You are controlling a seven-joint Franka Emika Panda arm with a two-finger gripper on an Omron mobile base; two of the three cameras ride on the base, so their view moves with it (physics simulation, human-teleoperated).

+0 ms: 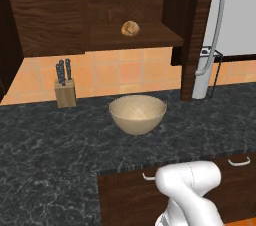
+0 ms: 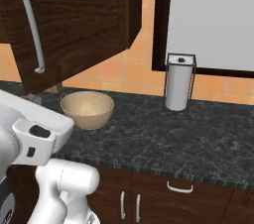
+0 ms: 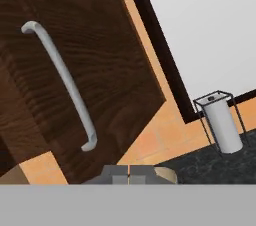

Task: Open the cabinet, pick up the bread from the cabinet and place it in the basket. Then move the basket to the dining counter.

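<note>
Bread [image 1: 130,28] on open cabinet [image 1: 132,35] shelf: light, soft, probably squashable; I'd pinch its middle gently. My claw's closed.

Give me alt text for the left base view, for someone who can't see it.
An open dark wood cabinet holds a small round bread on its shelf, above a tan basket standing on a black speckled counter. A knife block stands to the left, a paper towel holder to the right.
</note>
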